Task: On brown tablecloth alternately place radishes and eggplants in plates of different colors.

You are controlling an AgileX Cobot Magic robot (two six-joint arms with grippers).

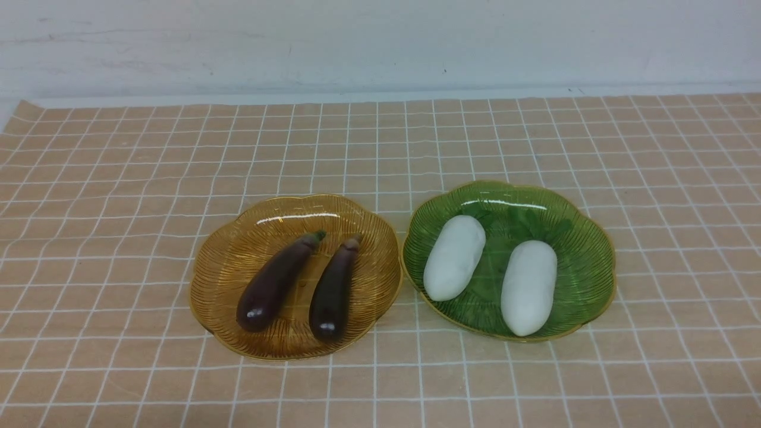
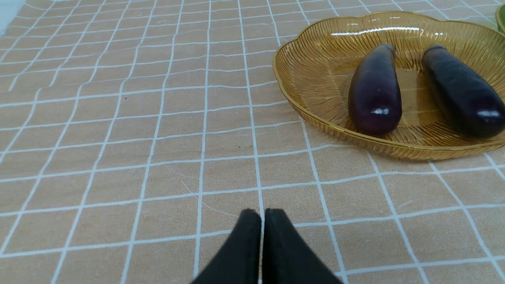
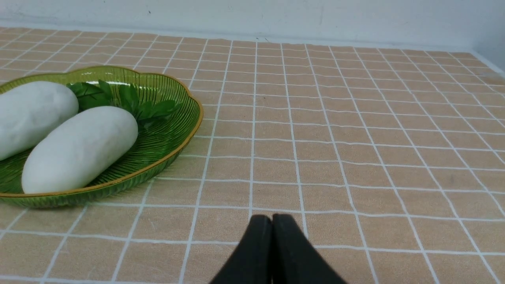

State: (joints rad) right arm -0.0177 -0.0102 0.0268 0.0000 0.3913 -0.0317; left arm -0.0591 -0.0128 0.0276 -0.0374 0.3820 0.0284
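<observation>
Brown tablecloth (image 1: 119,238), white wall (image 1: 380,41)

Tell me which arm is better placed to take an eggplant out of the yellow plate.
The left arm. Its shut hand hangs by the yellow plate with both eggplants; the right hand is beside the green plate.

Background is pretty bare here: a plain white wall (image 1: 380,41) runs across the back, with a few faint scuffs, smudges and a couple of tiny dark specks on it. Along its base there's a pale strip of worktop (image 1: 297,98), showing again at the far left corner. Lighting looks soft and even, from overhead, with no hard shadows anywhere.
</observation>
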